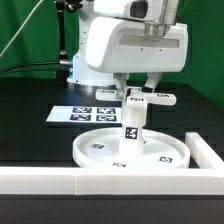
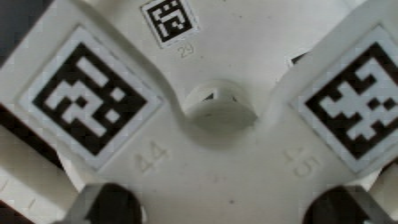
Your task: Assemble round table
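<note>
The large rimmed round disc [image 1: 100, 152] lies flat on the black table. The short cylindrical post [image 1: 131, 133] stands upright on its middle, with a tag facing the camera. The cross-shaped piece [image 1: 150, 99] sits level on top of the post. My gripper [image 1: 137, 93] comes straight down on it, its fingers closed on the piece from both sides. In the wrist view the cross-shaped piece [image 2: 222, 150] fills the frame, with two tagged arms and the post showing below in the notch between them. My gripper [image 2: 231, 212] has its dark fingertips [image 2: 107, 206] against the piece's opposite edges.
The marker board [image 1: 78, 113] lies flat behind the disc, towards the exterior view's left. The long white border wall [image 1: 60, 180] runs along the front and turns up the exterior view's right side [image 1: 207, 150], close to the disc's rim.
</note>
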Robot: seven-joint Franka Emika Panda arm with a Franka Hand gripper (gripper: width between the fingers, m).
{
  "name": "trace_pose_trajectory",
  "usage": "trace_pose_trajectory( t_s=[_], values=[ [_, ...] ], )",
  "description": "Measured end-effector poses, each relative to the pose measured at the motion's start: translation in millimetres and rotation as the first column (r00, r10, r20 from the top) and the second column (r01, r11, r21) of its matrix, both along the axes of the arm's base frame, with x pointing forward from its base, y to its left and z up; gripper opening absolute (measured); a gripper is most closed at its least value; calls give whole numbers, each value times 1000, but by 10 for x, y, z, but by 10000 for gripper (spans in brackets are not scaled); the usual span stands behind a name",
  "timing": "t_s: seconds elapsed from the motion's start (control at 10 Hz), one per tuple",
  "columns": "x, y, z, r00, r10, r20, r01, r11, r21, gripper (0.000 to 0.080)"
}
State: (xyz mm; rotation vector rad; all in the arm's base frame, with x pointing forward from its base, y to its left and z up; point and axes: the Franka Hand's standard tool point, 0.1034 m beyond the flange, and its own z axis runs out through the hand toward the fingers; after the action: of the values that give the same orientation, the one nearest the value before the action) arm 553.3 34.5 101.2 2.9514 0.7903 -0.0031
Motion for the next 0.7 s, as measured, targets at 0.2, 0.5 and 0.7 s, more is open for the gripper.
trace_pose_trajectory(
  t_s=[0.2,0.5,0.7],
  values=[
    [-3,6,-4,993,-116,6,116,993,3,508],
    [-2,-31,60,994,-106,6,106,994,2,643],
    [-41,-44,289,992,-122,-14,122,993,0,648]
  ],
)
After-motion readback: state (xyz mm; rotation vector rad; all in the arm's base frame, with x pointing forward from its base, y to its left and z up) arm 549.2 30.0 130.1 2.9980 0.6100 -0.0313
